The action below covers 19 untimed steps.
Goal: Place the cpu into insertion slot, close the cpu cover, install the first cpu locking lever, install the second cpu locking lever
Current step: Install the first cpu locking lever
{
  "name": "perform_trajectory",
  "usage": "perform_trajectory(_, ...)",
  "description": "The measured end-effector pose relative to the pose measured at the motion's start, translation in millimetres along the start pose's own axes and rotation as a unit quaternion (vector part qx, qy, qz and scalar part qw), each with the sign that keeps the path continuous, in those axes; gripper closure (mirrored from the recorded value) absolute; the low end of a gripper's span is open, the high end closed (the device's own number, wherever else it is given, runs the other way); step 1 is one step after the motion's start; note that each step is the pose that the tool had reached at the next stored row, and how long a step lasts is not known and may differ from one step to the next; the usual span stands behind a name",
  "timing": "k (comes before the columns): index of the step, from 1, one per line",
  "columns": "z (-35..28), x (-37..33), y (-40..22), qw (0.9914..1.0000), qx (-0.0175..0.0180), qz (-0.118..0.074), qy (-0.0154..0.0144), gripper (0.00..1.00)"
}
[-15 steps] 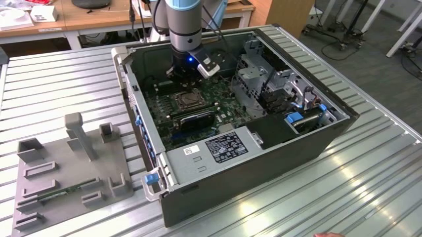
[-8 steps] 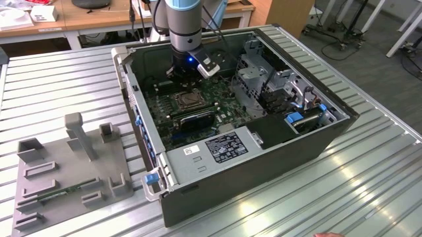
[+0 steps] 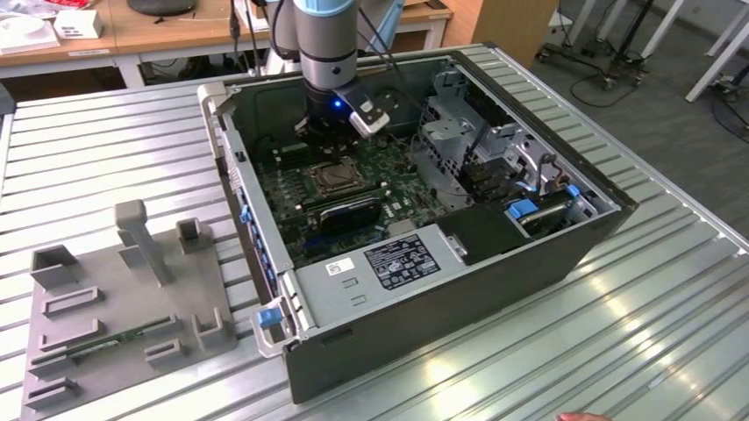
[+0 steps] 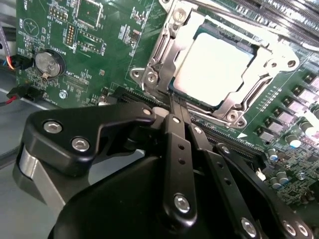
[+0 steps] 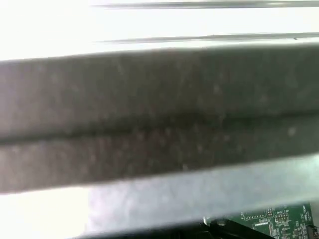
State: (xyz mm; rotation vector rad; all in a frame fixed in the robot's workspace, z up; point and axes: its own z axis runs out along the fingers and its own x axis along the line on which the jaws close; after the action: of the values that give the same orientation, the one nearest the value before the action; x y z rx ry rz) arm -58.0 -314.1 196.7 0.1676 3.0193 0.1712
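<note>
At the exterior view's left, a grey fixture [image 3: 129, 303] stands on the slatted table [image 3: 655, 333]. To its right, the open computer case [image 3: 468, 289] walls in the arm. The second wrist view shows a coin battery [image 4: 49, 63], then the gripper [image 4: 173, 105] with its fingers pressed together. It is just beside the cpu cover [image 4: 174, 42], which lies over the cpu [image 4: 214, 67] in the insertion slot [image 4: 172, 88]. The first wrist view catches a dark bar [image 5: 159, 114] and a strip of green motherboard [image 5: 279, 219].

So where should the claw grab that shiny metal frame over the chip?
Probably by the thin outer edge of the cpu cover, on the side nearest the claw, coming from above. It lies flat around the cpu, so only that rim offers something to pinch.
</note>
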Motion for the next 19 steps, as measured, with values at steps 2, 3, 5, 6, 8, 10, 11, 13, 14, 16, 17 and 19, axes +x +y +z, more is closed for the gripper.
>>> perform_trajectory(2, -1.7, -0.2, 1.3, 1.0, 0.0008, 0.0, -0.0002, 0.89)
perform_trajectory(3, -2.9, -0.1, 1.8, 1.0, 0.0012, 0.0, 0.0, 0.89)
perform_trajectory(5, -5.4, -0.3, 2.8, 1.0, 0.0013, 0.0, 0.0, 0.89)
perform_trajectory(6, -7.1, -0.5, 3.2, 1.0, 0.0014, 0.0, 0.0001, 0.89)
perform_trajectory(8, -11.4, -0.9, 3.9, 1.0, 0.0013, 0.0, 0.0, 0.89)
perform_trajectory(10, -17.1, -1.5, 4.7, 1.0, 0.0014, 0.0, 0.0, 0.89)
perform_trajectory(11, -20.0, -1.8, 5.1, 1.0, 0.0014, 0.0, 0.0, 0.89)
perform_trajectory(13, -23.2, -2.2, 5.7, 1.0, 0.0015, 0.0, 0.0001, 0.89)
perform_trajectory(14, -23.2, -2.2, 5.8, 1.0, 0.0013, 0.0, 0.0, 0.89)
perform_trajectory(16, -23.2, -2.1, 6.1, 1.0, 0.0014, 0.0, -0.0001, 0.89)
perform_trajectory(17, -23.2, -2.0, 6.6, 1.0, 0.0014, 0.0, -0.0002, 0.89)
perform_trajectory(19, -23.0, -1.8, 8.1, 1.0, 0.0013, 0.0, -0.0007, 0.89)
